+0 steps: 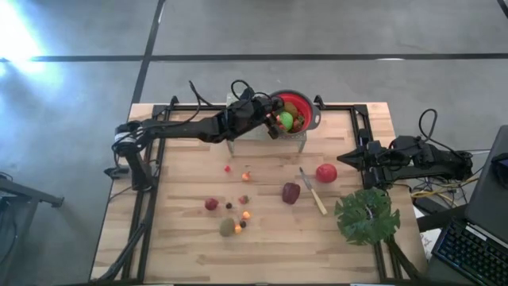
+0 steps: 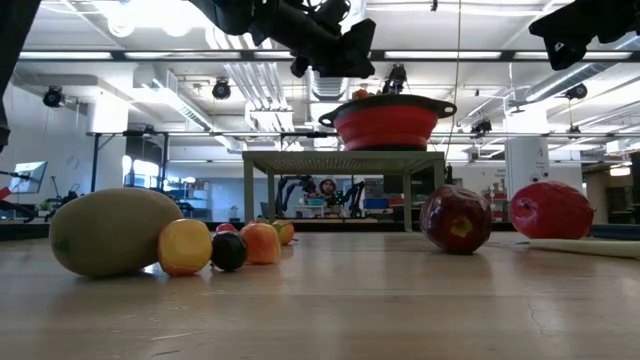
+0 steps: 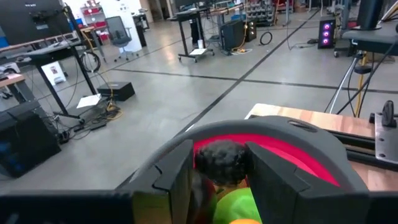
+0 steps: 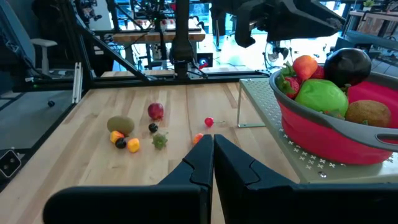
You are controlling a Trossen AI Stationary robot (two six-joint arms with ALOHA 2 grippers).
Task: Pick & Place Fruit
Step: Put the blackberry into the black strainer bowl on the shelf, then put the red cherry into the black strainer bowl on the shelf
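Left gripper (image 1: 272, 121) pinches a dark berry (image 3: 222, 160) above the red colander (image 1: 308, 107), already holding several fruits. Kiwi (image 1: 228, 227), maroon fruit (image 1: 290, 192), red apple (image 1: 325, 172) remain on the tabletop (image 1: 175, 238). Right gripper (image 1: 346, 159) waits, pressed together.

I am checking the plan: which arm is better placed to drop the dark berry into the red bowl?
Left: its gripper holds the dark berry over the red bowl. The right gripper waits aside.
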